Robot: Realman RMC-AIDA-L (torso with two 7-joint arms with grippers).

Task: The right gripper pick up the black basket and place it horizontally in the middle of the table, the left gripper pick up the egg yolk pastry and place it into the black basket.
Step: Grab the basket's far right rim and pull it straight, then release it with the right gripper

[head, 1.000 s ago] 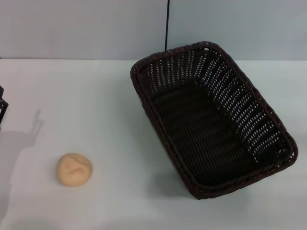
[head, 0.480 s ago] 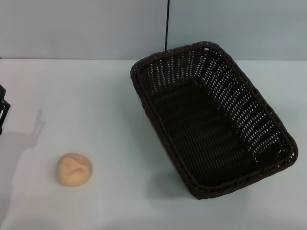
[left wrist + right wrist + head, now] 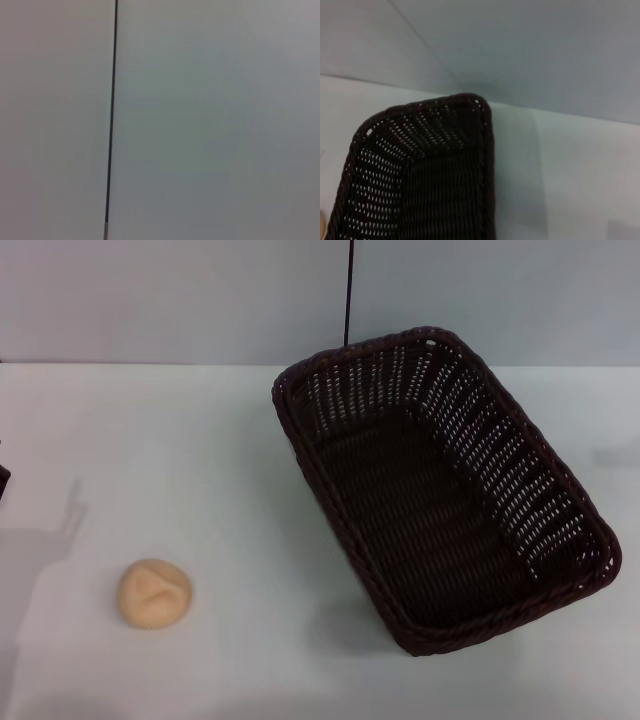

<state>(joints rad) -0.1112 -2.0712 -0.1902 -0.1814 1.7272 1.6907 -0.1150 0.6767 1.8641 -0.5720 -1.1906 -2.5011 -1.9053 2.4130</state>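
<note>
One basket (image 3: 500, 450) on the right half of the surface (image 3: 180, 420), lying skewed, long axis running from far centre to near right, its far end filling only the lower left of the right wrist view. One pastry (image 3: 155, 593) near the front left, dimple up, well apart from the basket. Only a dark sliver of the left gripper (image 3: 3, 483) at the left edge, beside its shadow (image 3: 40, 540); open or closed, impossible to tell. Right gripper out of view

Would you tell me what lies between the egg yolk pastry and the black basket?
Only bare table; the head view shows nothing between egg yolk pastry and black basket.
</note>
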